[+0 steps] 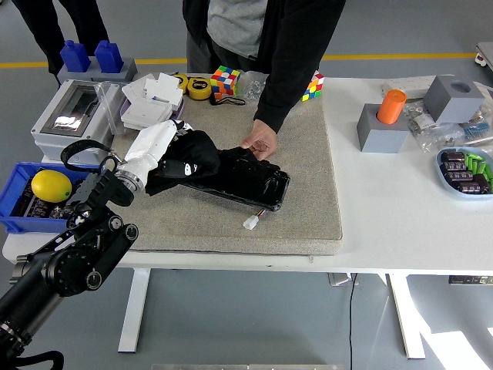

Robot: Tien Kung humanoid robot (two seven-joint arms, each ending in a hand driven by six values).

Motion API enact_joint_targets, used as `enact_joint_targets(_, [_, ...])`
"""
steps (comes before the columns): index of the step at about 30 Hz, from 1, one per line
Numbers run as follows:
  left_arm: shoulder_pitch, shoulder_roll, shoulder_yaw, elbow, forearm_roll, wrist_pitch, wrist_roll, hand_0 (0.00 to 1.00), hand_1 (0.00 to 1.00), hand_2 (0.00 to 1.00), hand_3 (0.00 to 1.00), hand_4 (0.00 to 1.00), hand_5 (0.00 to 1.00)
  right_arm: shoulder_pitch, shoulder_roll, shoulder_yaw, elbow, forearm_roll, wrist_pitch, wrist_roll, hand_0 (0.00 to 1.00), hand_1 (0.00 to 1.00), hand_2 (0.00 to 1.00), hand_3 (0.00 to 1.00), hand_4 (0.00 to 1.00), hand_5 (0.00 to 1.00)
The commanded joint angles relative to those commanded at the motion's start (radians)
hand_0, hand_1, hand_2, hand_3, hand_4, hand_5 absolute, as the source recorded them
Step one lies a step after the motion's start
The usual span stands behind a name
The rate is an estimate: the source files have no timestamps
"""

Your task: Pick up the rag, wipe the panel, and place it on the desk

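A glossy black panel (243,181) lies on the grey mat (300,208), with a white connector (251,223) on a wire at its near edge. My left hand (177,158), white-shelled with black fingers, is shut on a black rag (202,156) and presses it onto the panel's left end. A person's hand (260,142) rests on the panel's far edge and steadies it. My right hand is out of sight.
A blue bin (23,208) holding a lemon (48,186) sits at the near left, a grey box (73,112) behind it. Rubik's cubes (225,79) and tape lie at the mat's far edge. An orange cylinder (390,106), grey blocks and a blue tray (464,171) stand on the right.
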Motion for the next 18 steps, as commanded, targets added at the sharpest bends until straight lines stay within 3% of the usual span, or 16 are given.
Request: enact_joint_targets(18, [-0.03,-0.025,0.17,-0.018,-0.04,-0.002,0.009,0.224,0.279,0.331,0.544,0.686,0.002,-0.003,-0.003,-0.016,0.006,0.008,0.001,0.0,0.595,0.579,0.518,0.526,0.969,0.405])
